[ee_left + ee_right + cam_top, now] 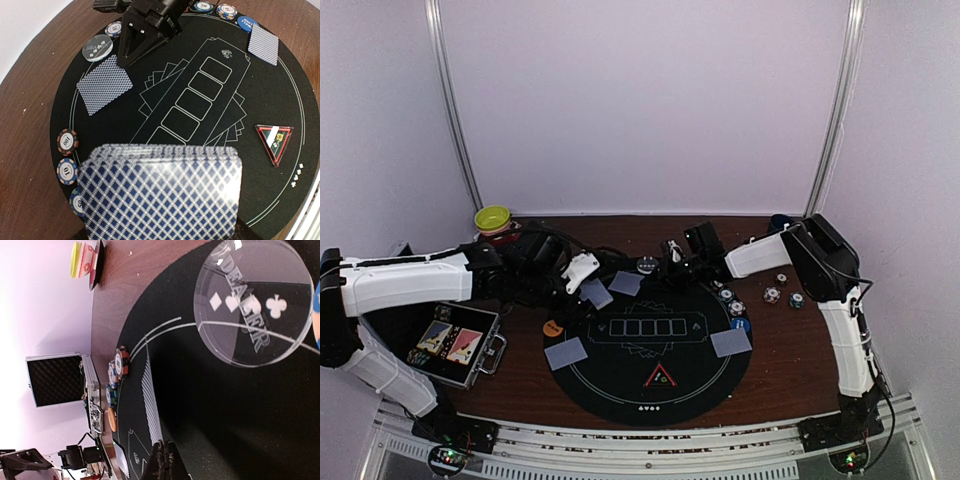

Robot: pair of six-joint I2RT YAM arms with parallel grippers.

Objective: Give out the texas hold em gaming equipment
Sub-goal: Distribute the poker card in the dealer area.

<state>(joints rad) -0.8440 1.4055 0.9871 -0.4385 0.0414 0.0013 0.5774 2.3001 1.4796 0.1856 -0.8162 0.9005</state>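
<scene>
My left gripper (586, 279) is shut on a deck of blue-backed cards (162, 192) over the left rim of the round black mat (650, 345); the deck hides its fingers. Single cards are face down on the mat at the far left (104, 87), the right (263, 44) and the near left (566, 352). My right gripper (164, 460) is shut on the edge of the far-left card (150, 405), holding it tilted at the mat. The clear dealer button (250, 305) lies just beyond. Striped chips (67, 141) sit by the left rim. The red triangle (274, 141) lies on the mat.
An open metal case (455, 343) stands at the near left, with an orange disc (553, 327) beside the mat. A yellow-green bowl (493, 218) is at the far left and a dark mug (780, 222) at the far right. Loose chips (772, 295) lie right of the mat.
</scene>
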